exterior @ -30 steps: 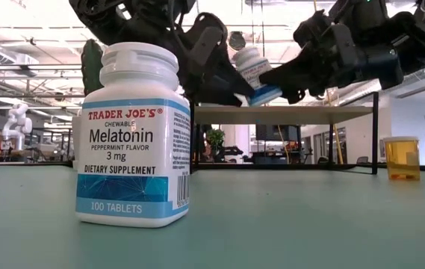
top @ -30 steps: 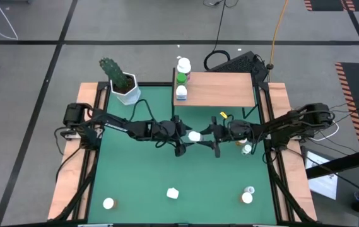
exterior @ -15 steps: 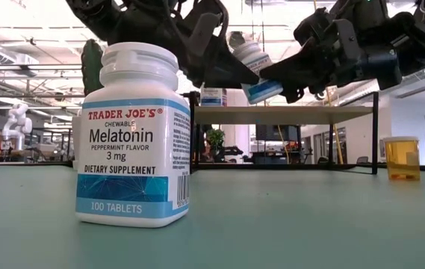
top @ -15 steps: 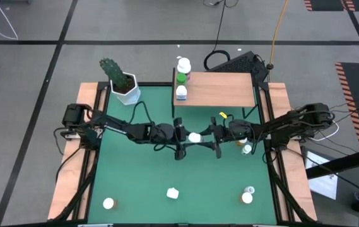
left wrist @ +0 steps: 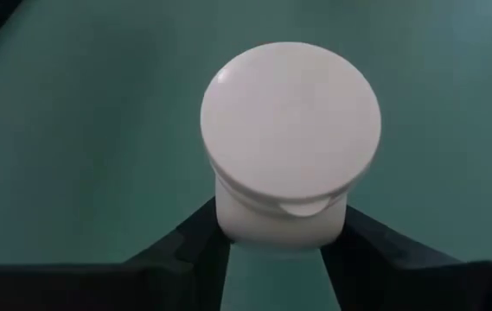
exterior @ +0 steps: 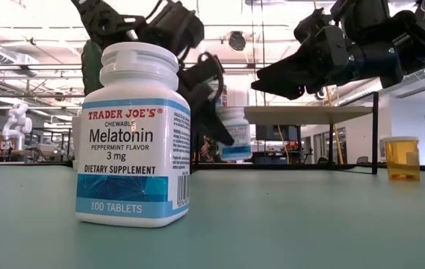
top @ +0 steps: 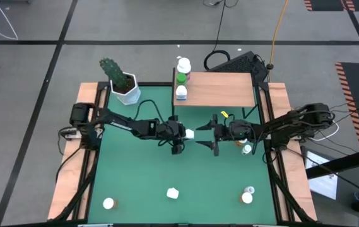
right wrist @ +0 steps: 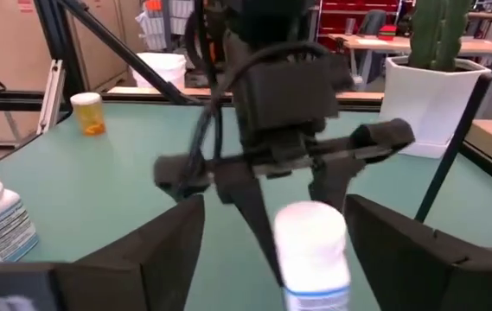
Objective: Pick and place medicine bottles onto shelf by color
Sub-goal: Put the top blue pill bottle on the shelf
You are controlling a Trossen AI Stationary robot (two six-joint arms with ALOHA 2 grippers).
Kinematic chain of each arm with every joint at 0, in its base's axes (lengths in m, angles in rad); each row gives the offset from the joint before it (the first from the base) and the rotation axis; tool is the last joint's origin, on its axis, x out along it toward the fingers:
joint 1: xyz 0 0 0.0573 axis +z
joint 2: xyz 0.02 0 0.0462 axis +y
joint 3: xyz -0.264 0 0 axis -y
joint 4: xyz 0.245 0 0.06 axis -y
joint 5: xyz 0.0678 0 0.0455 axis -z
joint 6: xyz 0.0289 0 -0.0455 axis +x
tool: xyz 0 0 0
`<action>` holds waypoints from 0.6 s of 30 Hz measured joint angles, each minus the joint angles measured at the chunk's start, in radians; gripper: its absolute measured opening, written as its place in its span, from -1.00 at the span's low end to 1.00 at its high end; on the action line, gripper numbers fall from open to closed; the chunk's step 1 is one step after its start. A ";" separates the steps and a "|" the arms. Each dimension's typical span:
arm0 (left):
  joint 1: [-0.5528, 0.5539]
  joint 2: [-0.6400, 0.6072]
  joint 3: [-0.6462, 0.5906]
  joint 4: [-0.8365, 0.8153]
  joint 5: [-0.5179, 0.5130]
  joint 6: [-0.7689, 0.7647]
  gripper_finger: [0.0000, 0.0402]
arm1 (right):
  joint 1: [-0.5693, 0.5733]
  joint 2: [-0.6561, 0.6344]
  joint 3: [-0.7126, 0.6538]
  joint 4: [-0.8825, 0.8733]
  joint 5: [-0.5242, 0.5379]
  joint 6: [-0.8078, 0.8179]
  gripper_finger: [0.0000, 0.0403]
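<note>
My left gripper point(top: 185, 134) is shut on a white-capped medicine bottle point(exterior: 234, 131) with a blue band at its base, over the middle of the green mat. Just to its right my right gripper point(top: 202, 135) stands open and empty, its fingers point(right wrist: 169, 250) higher than the bottle and just short of it. The wooden shelf point(top: 223, 89) stands at the far edge; three bottles point(top: 182, 78) stand in a row on its left end. Loose bottles stand on the mat: a big melatonin one point(exterior: 134, 134) near the front, others point(top: 108, 203) point(top: 247, 197) point(top: 247, 149), and an orange one point(exterior: 402, 158). My left gripper pinches the bottle between its two fingers point(left wrist: 207, 238), on the body just under the white cap point(left wrist: 290, 130). The fingers slant down from the table's left. The bottle hangs upright, cap up, clear of the mat.
A white pot with a green cactus point(top: 125, 87) stands at the far left of the mat. Wooden strips point(top: 72, 170) edge the mat on both sides. Bare mat lies between the grippers and the front row of bottles.
The bottle has passed from my right gripper to my left. The left shut on its cap end while the right still held the blue base; then the right opened. The left has drawn toward the table's left and down, and the bottle has swung from tilted to upright.
</note>
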 joint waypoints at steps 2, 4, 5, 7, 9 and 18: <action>0.004 0.024 0.001 0.028 0.001 -0.001 -0.24 | -0.006 0.000 0.006 -0.011 0.000 0.003 0.43; 0.004 0.055 0.006 0.049 0.001 -0.004 -0.28 | -0.015 0.000 0.017 -0.032 0.000 -0.002 0.47; 0.004 0.069 0.010 0.055 0.003 -0.013 -0.29 | -0.025 0.000 0.026 -0.056 0.000 -0.007 0.49; 0.009 0.095 0.028 0.067 0.004 -0.032 -0.29 | -0.047 0.003 0.041 -0.114 0.000 -0.007 0.51; 0.011 0.112 0.049 0.074 0.003 -0.035 -0.27 | -0.063 0.009 0.045 -0.149 -0.003 0.002 0.52; 0.010 0.152 0.105 0.018 0.007 0.003 -0.25 | -0.088 0.081 0.061 -0.131 -0.059 0.013 0.52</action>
